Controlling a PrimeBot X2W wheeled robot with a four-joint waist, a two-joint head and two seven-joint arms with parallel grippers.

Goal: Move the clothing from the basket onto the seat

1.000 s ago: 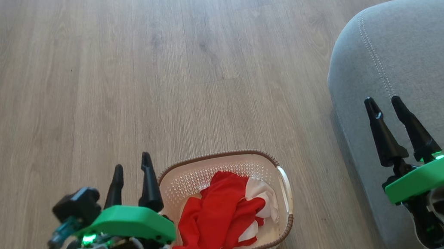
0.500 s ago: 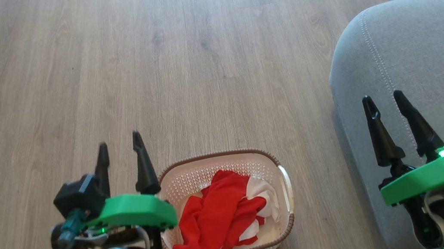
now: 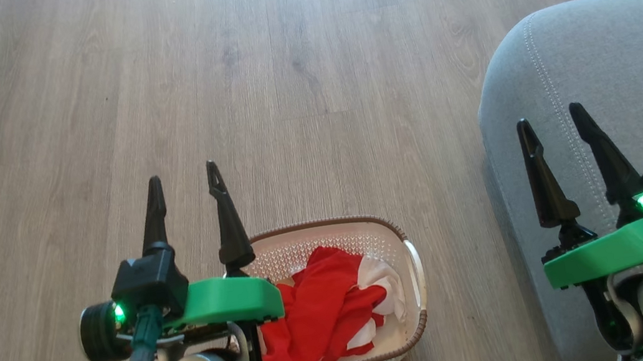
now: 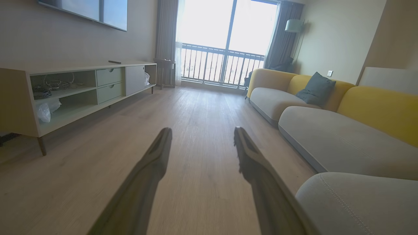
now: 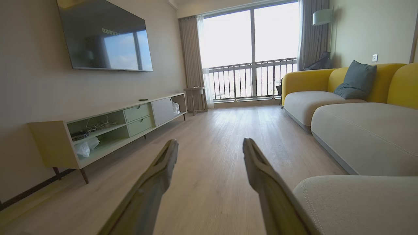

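Note:
On the wooden floor at the bottom middle of the head view stands the cream basket [image 3: 410,268] with a brown rim. Red and white clothing [image 3: 327,312] lies crumpled inside it. The grey seat [image 3: 614,70] with a light stitched seam fills the right side, and it also shows as the seat [image 4: 356,202] and the seat [image 5: 359,202] in the wrist views. My left gripper [image 3: 183,181] is open above the floor, just left of the basket. Above the seat's front corner, my right gripper [image 3: 549,118] is open and empty.
A long low TV cabinet [image 5: 107,127] stands along the left wall under a wall-mounted screen [image 5: 104,37]. A yellow and grey sofa [image 4: 326,111] with a dark cushion [image 5: 356,80] runs along the right. A balcony door [image 5: 251,52] is at the far end.
My left gripper has risen and swung forward and right, so its green mount now covers the basket's left edge. My right gripper has lifted slightly. Basket and clothing have not moved.

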